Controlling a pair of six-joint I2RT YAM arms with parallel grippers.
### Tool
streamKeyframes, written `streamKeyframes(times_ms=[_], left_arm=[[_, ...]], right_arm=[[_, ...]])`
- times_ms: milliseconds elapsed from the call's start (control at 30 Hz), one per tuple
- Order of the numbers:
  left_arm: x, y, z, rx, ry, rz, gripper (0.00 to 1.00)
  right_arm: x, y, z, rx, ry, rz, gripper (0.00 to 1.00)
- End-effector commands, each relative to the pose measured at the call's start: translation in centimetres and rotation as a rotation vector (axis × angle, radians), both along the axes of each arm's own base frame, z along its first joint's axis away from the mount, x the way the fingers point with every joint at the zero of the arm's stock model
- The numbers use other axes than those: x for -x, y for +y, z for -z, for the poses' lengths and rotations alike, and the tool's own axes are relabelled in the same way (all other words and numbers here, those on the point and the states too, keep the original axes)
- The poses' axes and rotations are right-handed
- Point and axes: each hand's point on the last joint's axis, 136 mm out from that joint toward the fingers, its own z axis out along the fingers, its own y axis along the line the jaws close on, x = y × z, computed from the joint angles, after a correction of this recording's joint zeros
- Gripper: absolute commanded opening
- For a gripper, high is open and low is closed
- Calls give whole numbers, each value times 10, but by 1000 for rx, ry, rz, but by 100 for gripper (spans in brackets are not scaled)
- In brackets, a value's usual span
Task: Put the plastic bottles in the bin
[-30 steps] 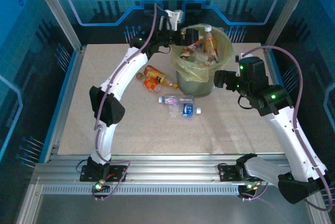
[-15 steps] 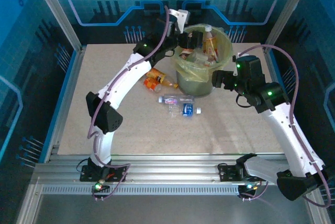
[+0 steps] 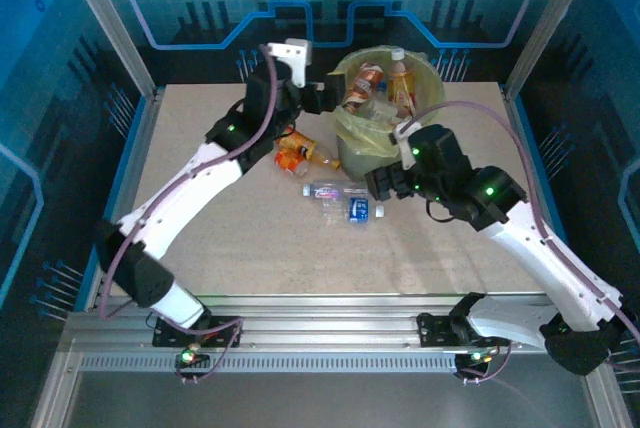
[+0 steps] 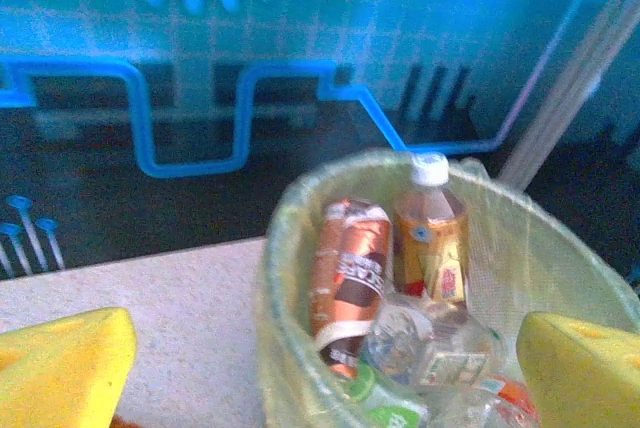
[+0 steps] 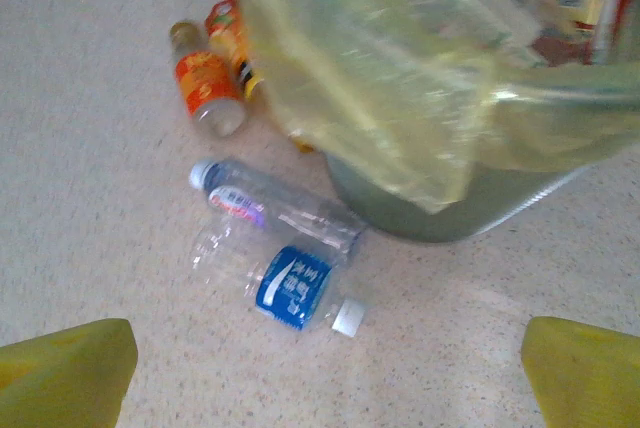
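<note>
Nearing completion: most bottles sit in the bin. Four lie outside: two clear bottles ahead of the right gripper, spread wide and empty, two orange bottles beyond. The left gripper, likewise, faces the bin.

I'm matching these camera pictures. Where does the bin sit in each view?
Top external: the bin at the far centre of the table.
Left wrist: lower right, its rim seen from above.
Right wrist: upper right, its grey wall.
Shared landmark: the yellow-green bag lining it.
</note>
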Motion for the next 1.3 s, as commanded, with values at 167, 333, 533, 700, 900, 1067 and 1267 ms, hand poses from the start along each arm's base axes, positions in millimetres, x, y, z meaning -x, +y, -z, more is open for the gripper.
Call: streamKeyframes(times_ms=[167, 333, 533, 700, 900, 1067, 1267], left_arm=[[42, 109, 46, 113, 34, -363, 99], [72, 184, 104, 241, 115, -569, 99], [105, 231, 141, 276, 128, -725, 99], [123, 248, 147, 304, 89, -789, 99], [130, 258, 149, 313, 75, -834, 99], [128, 258, 153, 312, 90, -837, 99], [125, 258, 158, 309, 103, -841, 99]], right_arm=[[26, 46, 68, 274, 131, -199, 99], [37, 73, 108, 425, 199, -317, 99], [28, 87, 145, 577, 237, -366, 99], [14, 94, 167, 688, 241, -391, 100], [-5, 97, 187, 793, 232, -417, 100], [-18, 96, 200, 816, 247, -444, 100], [-31, 93, 214, 831, 271, -472, 100]])
